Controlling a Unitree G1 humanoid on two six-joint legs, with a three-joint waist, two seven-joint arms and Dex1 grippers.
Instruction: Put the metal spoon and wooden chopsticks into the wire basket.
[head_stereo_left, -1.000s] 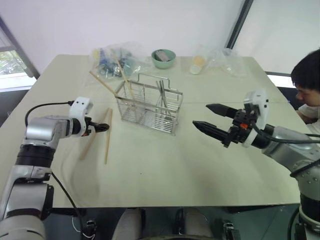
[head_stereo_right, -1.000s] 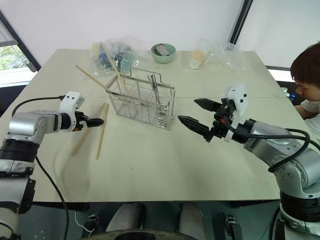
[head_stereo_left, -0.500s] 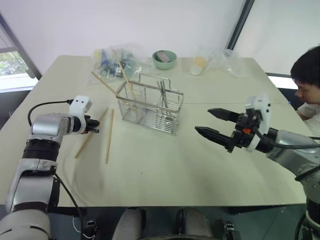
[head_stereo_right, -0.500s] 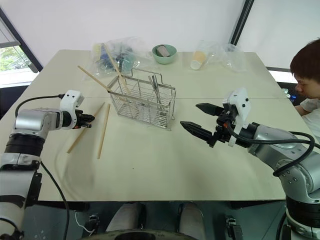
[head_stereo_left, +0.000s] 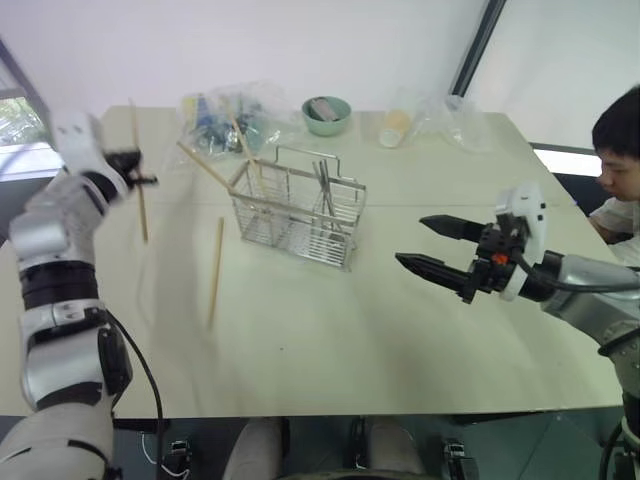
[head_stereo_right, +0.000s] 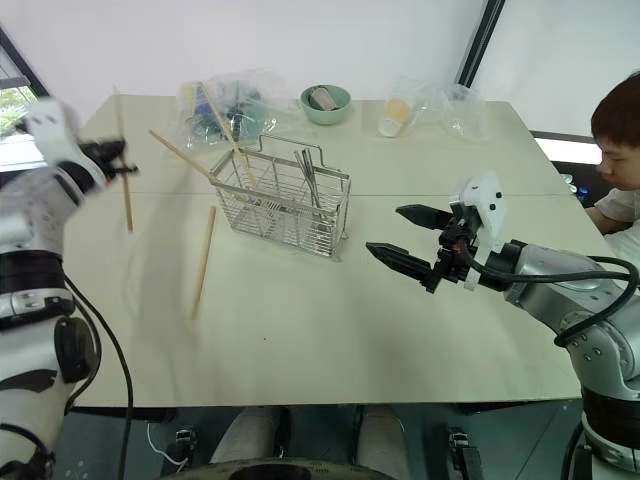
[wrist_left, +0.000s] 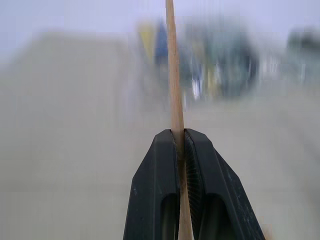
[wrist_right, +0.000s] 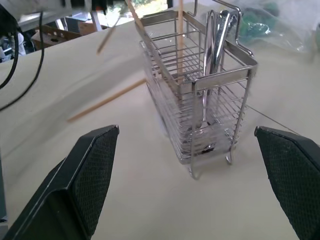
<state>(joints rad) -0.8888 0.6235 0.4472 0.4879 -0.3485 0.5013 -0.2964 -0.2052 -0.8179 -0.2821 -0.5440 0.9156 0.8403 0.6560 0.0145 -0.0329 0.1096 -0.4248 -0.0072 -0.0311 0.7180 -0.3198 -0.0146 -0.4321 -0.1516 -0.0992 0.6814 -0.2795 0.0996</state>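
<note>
Since the earlier frame the left pincer (head_stereo_left: 140, 180) has risen from the counter (head_stereo_left: 400, 330) at the near left to a spot high over its far left part, and it has carried one wooden chopstick (head_stereo_left: 139, 190) up with it. Its two black fingers (wrist_left: 160, 190) are pressed shut on that stick, which stands nearly upright, its long axis running from above the pincer down toward the counter. A second chopstick (head_stereo_left: 215, 270) lies flat on the counter just left of the wire basket (head_stereo_left: 298, 205), its length running near to far. Two more chopsticks (head_stereo_left: 215, 165) stand tilted in the left end of the basket, their upper ends leaning out to the far left.

Inside the basket's right compartment, metal utensils (wrist_right: 212, 60) stand upright, handles up; whether one of them is the metal spoon cannot be told. The basket sits at mid-counter with its long side running left to right and its raised wire handle on top.

The right pincer (head_stereo_left: 432, 245) hangs above the counter to the right of the basket, its fingers spread wide and holding nothing, pointing left toward the basket.

At the far edge sit a small green bowl (head_stereo_left: 326, 115) and clear plastic bags (head_stereo_left: 225, 115); no writing can be read on them. A person (head_stereo_left: 620, 150) sits at the right edge.
</note>
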